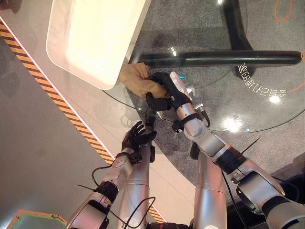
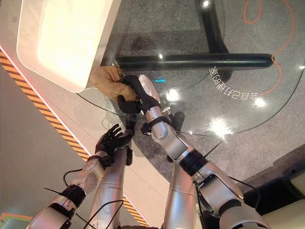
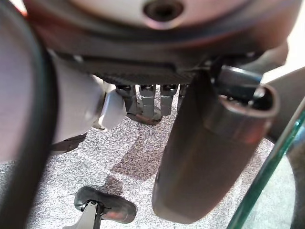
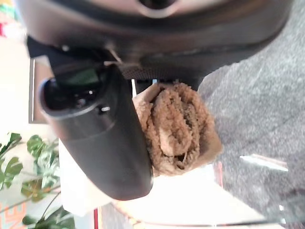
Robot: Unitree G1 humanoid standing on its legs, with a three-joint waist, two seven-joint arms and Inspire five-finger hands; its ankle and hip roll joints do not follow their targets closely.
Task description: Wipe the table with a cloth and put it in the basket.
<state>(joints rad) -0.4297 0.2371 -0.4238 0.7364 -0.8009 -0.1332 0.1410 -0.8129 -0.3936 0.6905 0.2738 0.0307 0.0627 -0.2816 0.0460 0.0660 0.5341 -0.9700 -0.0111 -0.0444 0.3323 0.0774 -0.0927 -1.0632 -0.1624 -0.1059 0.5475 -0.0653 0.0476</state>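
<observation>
The left hand (image 1: 137, 137) is held below the glass table's (image 1: 248, 121) near edge, its fingers spread and nothing in them. Further ahead, the cloth (image 1: 136, 78) is seen bunched on the glass beside a white tray (image 1: 86, 38), gripped by the curled fingers of the right hand (image 1: 164, 90). It is tan and fuzzy (rolled into thick folds in the right wrist view). It is judged soft, light and limp; it is best gathered at its bunched middle so no corner trails.
</observation>
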